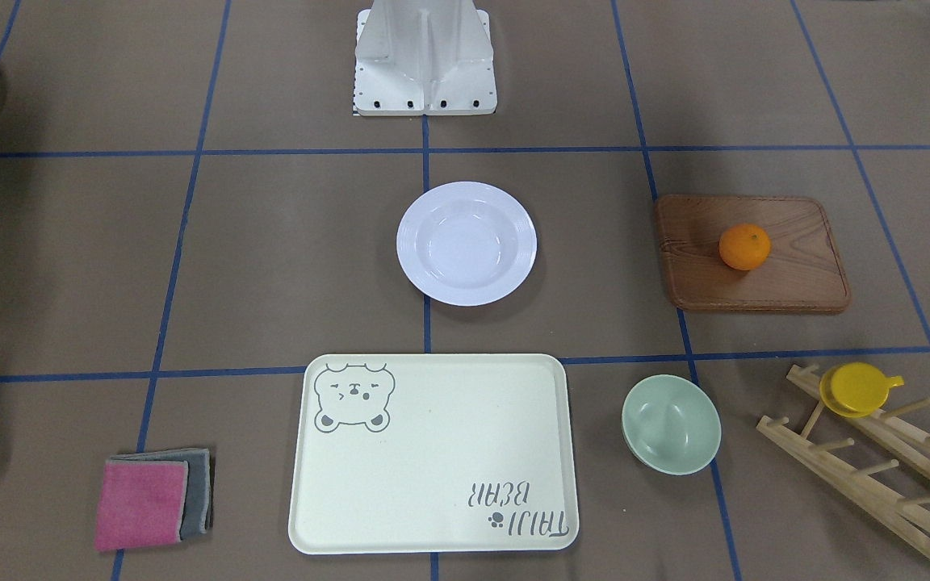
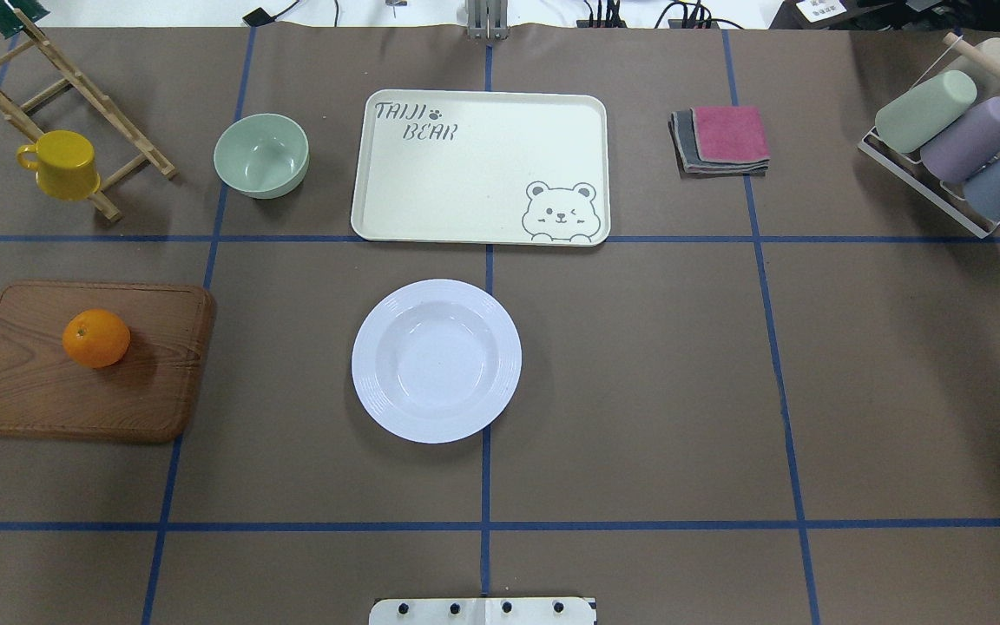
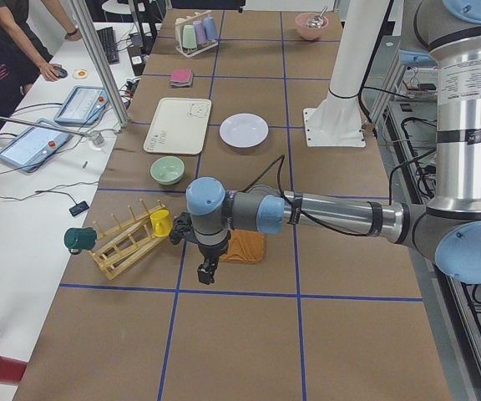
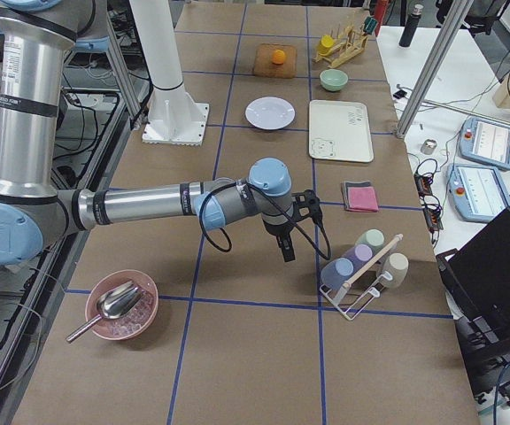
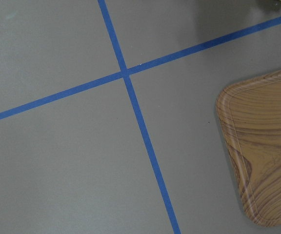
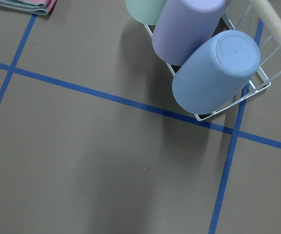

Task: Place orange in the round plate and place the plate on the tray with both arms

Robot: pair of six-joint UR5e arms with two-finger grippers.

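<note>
Orange (image 2: 96, 338) sits on the wooden board (image 2: 31, 391), well apart from the round plate (image 2: 436, 360) and the tray (image 2: 465, 174), and we cannot tell whether our left gripper (image 3: 205, 271) or right gripper (image 4: 288, 252) has its fingers spread.

The left arm (image 3: 332, 215) stretches out level from its shoulder, with the wrist bent so the black left gripper (image 3: 206, 273) points straight down. The right arm (image 4: 140, 205) mirrors it — forearm level, right gripper (image 4: 288, 251) hanging downward. Whether either gripper is parted or closed cannot be told.
</note>
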